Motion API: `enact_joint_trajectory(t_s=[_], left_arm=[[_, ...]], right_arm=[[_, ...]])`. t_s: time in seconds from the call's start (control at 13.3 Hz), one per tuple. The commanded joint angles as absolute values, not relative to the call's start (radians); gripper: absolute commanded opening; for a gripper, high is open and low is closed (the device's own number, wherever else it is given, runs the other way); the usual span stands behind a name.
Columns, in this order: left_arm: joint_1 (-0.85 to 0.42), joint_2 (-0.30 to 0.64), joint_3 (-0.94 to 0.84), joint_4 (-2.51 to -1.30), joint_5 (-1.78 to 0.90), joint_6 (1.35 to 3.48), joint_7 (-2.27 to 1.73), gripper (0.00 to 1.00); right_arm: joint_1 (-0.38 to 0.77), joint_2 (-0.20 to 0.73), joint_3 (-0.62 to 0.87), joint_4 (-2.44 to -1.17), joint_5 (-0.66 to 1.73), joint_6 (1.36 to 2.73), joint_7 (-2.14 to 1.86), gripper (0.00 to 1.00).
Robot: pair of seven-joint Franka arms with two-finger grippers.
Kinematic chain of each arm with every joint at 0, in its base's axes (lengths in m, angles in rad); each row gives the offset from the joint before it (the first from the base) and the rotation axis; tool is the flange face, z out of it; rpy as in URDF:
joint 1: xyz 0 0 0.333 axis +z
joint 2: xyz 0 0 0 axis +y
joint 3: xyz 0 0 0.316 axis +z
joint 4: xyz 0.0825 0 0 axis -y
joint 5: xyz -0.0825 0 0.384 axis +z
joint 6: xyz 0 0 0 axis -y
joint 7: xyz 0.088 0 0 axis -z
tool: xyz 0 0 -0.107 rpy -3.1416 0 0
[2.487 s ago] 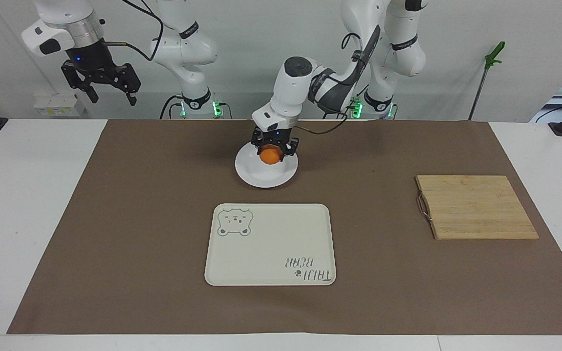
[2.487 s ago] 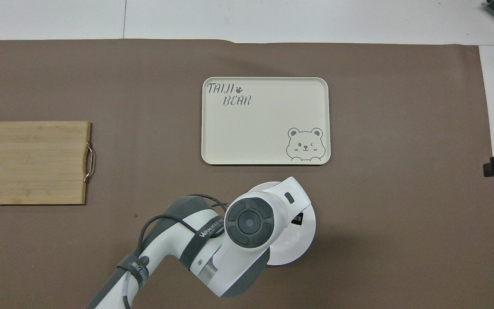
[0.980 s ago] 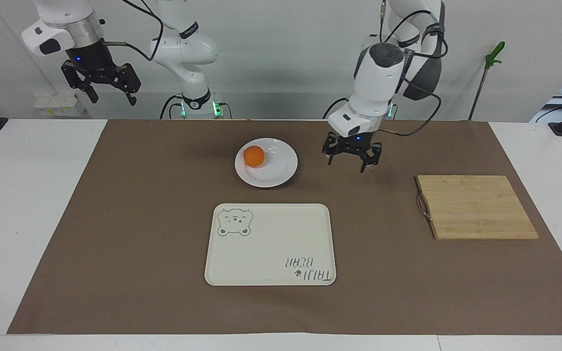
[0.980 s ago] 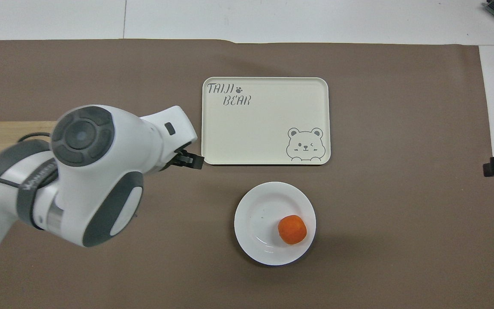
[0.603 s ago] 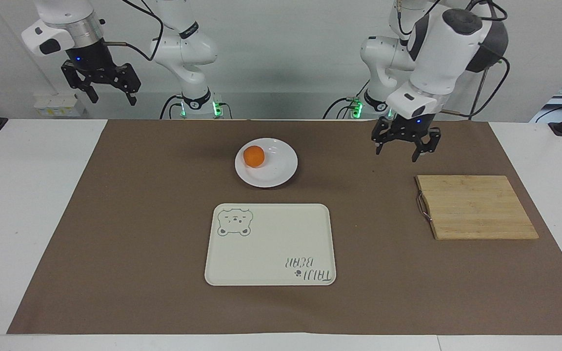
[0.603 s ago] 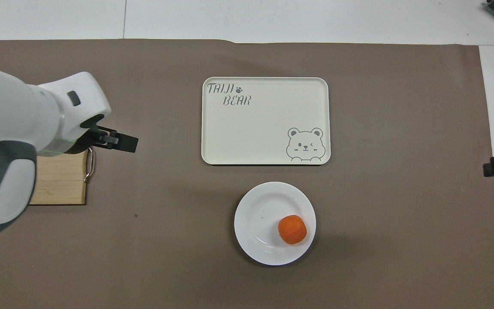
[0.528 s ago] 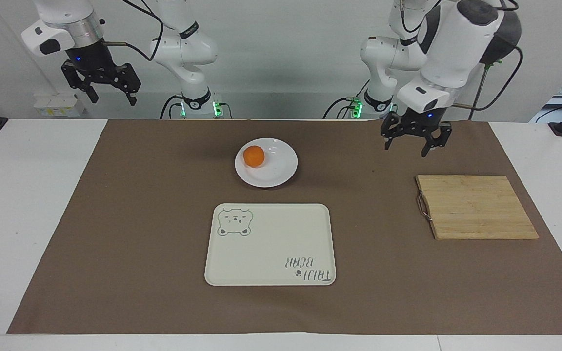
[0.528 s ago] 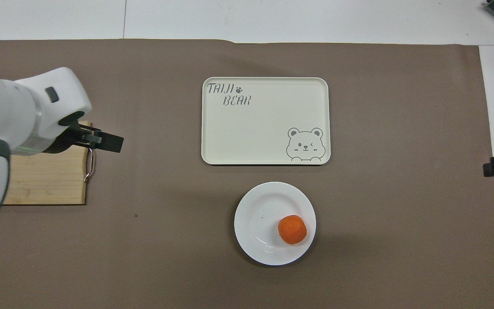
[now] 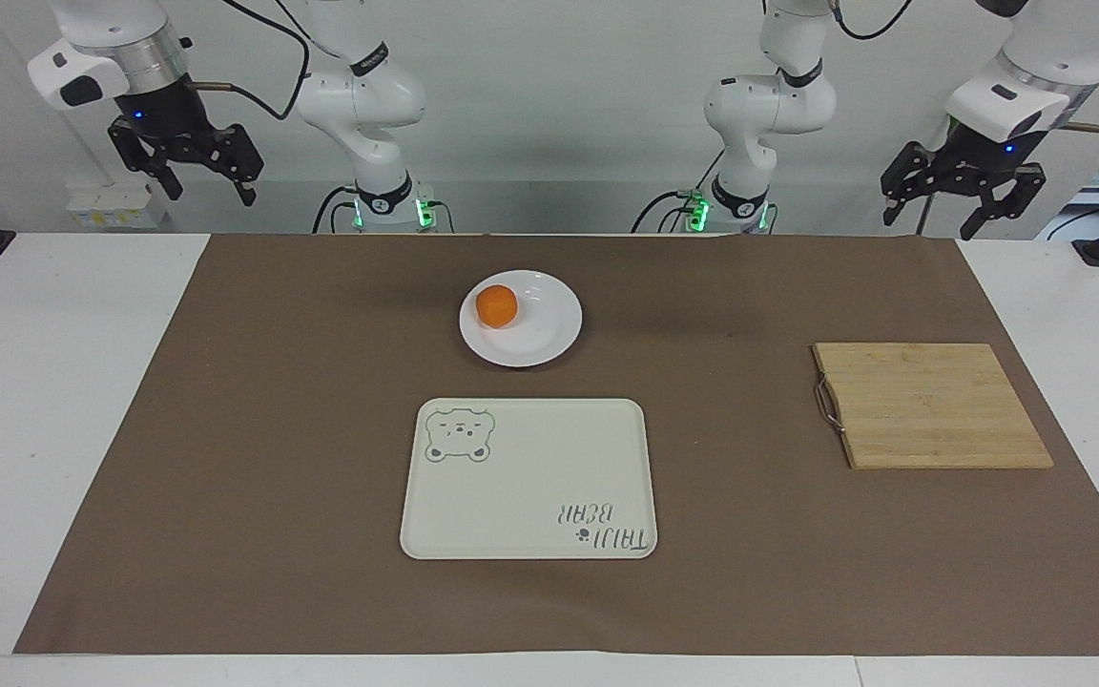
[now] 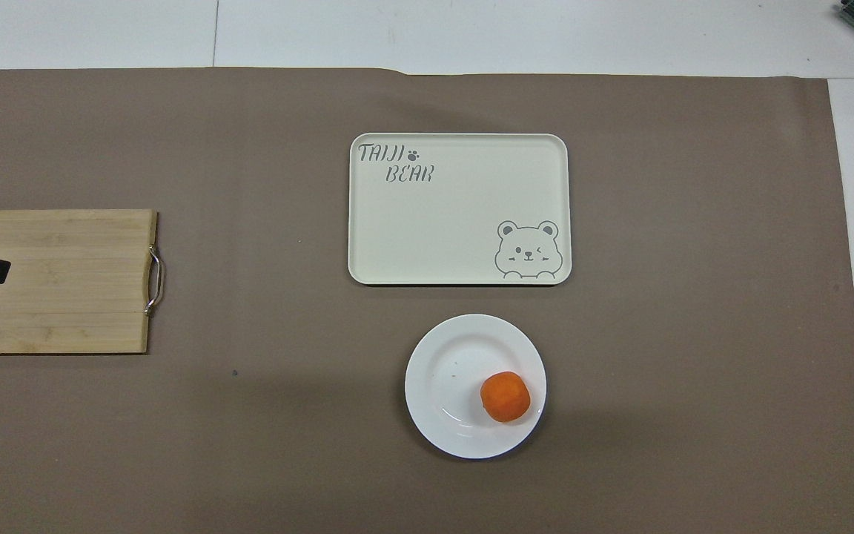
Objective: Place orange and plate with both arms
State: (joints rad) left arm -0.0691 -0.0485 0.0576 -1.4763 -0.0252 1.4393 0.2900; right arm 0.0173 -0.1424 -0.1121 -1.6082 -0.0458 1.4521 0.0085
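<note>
Bare mat (image 9: 273,401) around plate (image 9: 545,343)

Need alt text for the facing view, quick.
An orange sits on a white plate, nearer the robots than a cream tray. Both grippers, left and right, hang open and raised at the table's ends.

Left pincer (image 9: 962,198) and right pincer (image 9: 185,172) hang raised, jaws apart, empty

**Two white arms, black hands**

Both arms (image 9: 359,86) are glossy white, jointed, with black bands, silver wrist rings and trailing black cables. Each black two-finger gripper shows a blue light; green lights glow at the bases.
</note>
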Motion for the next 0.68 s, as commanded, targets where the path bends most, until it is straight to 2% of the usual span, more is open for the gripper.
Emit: enact_joint_trajectory(t_s=[0.0,0.38,0.6], left_arm=[[-0.055,-0.021,0.048,-1.424,-0.017,1.402,0.291,1.00],[-0.057,-0.040,0.041,-1.437,-0.026,1.416,0.218,1.00],[-0.064,-0.043,0.031,-1.439,-0.026,1.399,0.222,1.00]], right_arm=[[0.015,-0.149,-0.095,-1.603,-0.055,1.433,-0.012,1.00],[0.041,-0.161,-0.084,-1.612,-0.031,1.436,-0.023,1.00],[0.046,-0.152,-0.083,-1.684,0.066,1.491,-0.040,1.00]])
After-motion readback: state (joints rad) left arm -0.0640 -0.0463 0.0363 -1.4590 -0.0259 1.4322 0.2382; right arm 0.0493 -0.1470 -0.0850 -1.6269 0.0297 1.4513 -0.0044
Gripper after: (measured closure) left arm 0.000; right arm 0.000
